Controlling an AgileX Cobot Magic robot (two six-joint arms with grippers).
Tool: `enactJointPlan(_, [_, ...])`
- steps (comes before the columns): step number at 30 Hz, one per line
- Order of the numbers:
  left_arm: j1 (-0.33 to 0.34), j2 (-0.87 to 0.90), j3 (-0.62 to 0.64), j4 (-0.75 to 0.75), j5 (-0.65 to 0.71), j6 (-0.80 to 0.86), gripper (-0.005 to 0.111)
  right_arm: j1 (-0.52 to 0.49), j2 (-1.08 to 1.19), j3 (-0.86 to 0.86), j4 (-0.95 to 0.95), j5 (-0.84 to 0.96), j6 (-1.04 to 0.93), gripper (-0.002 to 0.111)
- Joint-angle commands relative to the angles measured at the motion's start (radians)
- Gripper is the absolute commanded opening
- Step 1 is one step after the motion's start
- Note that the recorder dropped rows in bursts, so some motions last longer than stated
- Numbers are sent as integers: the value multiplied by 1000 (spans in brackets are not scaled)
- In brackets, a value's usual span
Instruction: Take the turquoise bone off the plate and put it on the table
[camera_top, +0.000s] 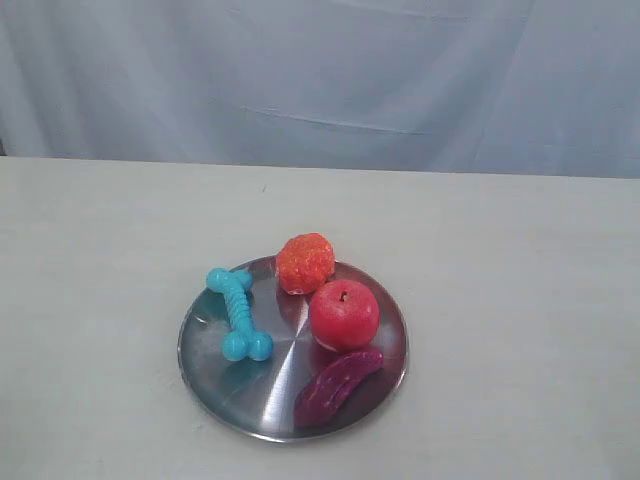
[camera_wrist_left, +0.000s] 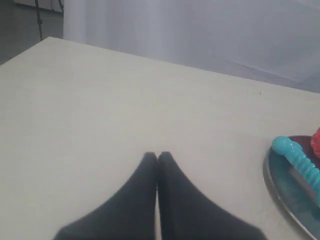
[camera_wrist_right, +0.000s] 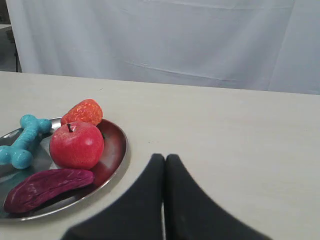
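The turquoise bone lies on the left part of the steel plate, one knobbed end resting on the rim. It also shows in the left wrist view and the right wrist view. The plate sits on the beige table. My left gripper is shut and empty over bare table, well apart from the plate. My right gripper is shut and empty, well apart from the plate. Neither gripper appears in the exterior view.
On the plate with the bone are a red apple, an orange bumpy ball and a dark purple curved toy. A pale curtain hangs behind the table's far edge.
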Motion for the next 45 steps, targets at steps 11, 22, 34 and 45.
enactJointPlan(11, [4, -1, 3, 6, -5, -2, 0, -5, -6, 4, -3, -7, -1, 0])
enactJointPlan(22, [4, -1, 3, 6, -5, -2, 0, -5, -6, 4, -3, -7, -1, 0])
enactJointPlan(34, [4, -1, 3, 6, -5, -2, 0, -5, -6, 4, -7, -98, -75, 0])
enactJointPlan(45, [4, -1, 3, 6, -5, -2, 0, -5, -6, 4, -2, -189, 50, 0])
